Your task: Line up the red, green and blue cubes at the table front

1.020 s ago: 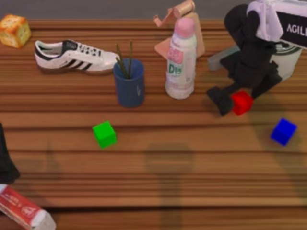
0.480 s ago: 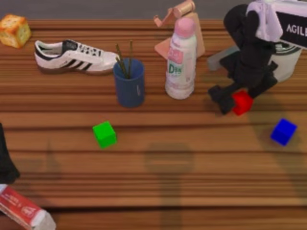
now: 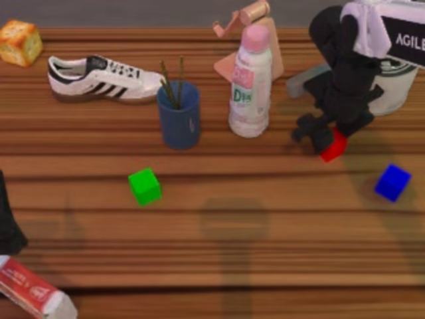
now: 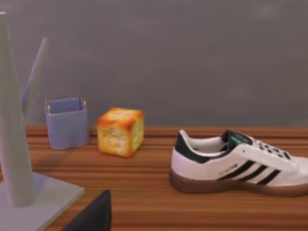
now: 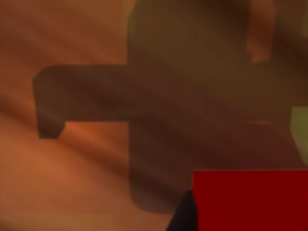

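Note:
The red cube (image 3: 335, 149) lies at the right rear of the table (image 3: 265, 252), half hidden under my right gripper (image 3: 334, 133), whose black fingers are shut on it from either side. In the right wrist view the red cube (image 5: 250, 199) fills the corner with one dark fingertip (image 5: 185, 214) against its side. The green cube (image 3: 145, 186) sits left of centre. Out at the right stands the blue cube (image 3: 392, 182). My left gripper (image 3: 8, 229) is parked at the left edge, open and empty.
Along the back are an orange-tan block (image 3: 21, 42), a white sneaker (image 3: 103, 78), a blue cup with sticks (image 3: 179, 116), a pink-capped bottle (image 3: 251, 83) and a white mug (image 3: 398, 86). A red-and-white carton (image 3: 33, 291) lies at the front left corner.
My right gripper's fingers have drawn in around the red cube and now cover more of it. The green and blue cubes and the left arm have not moved.

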Robot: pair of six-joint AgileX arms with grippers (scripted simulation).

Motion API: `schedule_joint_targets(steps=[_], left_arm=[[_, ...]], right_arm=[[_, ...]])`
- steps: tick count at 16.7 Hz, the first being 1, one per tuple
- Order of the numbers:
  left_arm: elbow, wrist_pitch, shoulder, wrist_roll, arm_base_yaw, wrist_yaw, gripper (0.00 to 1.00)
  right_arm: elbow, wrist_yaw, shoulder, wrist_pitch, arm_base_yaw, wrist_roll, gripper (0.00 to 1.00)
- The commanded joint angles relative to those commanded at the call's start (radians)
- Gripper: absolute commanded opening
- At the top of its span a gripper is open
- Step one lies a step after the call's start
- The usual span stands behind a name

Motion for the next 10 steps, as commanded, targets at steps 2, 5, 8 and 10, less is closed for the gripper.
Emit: schedule_joint_targets(steps=[2,5,8,10], left_arm=[[0.0,0.0,0.0,0.0,0.0,0.0,1.0],[0.0,0.0,0.0,0.0,0.0,0.0,1.0],[0.0,0.0,0.0,0.0,0.0,0.0,1.0],[0.0,0.0,0.0,0.0,0.0,0.0,1.0]], right_arm=[[0.0,0.0,0.0,0.0,0.0,0.0,0.0],[0.0,0.0,0.0,0.0,0.0,0.0,0.0],[0.011,-0.009,-0.036,-0.014,-0.001,0.006,0.0],[0.047,-0.009,-0.043,-0.052,-0.001,0.008,0.0]])
